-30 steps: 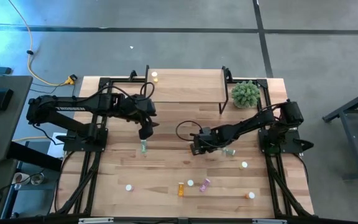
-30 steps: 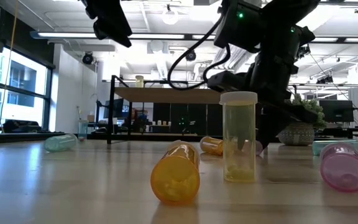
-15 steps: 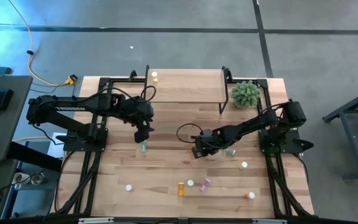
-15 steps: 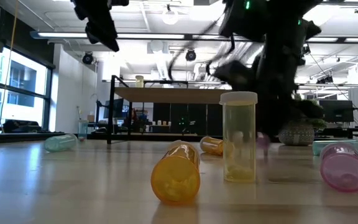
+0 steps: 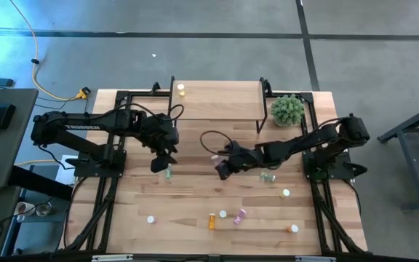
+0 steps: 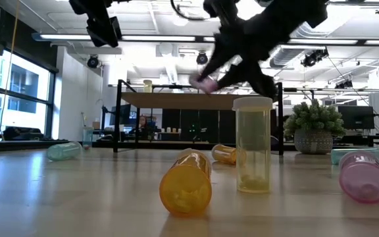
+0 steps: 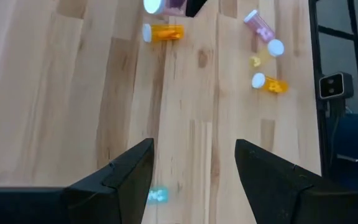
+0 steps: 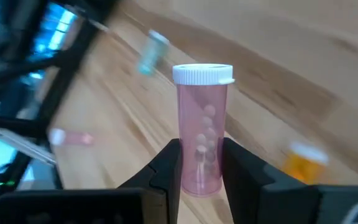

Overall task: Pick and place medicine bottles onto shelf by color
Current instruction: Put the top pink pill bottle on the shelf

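Clamped by its base in the right gripper (image 8: 200,180), a pink bottle (image 8: 201,124) is riding above mid-table; it is risking slipping before reaching the far-edge shelf (image 5: 217,100). The left gripper (image 7: 191,168) is hanging open.

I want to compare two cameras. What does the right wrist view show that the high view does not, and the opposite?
Only the right wrist view shows clearly that the right tool is shut on a pink bottle with pills inside. Only the high view shows the shelf, the plant and the left tool open above a green bottle. Both show the wooden table and scattered bottles.
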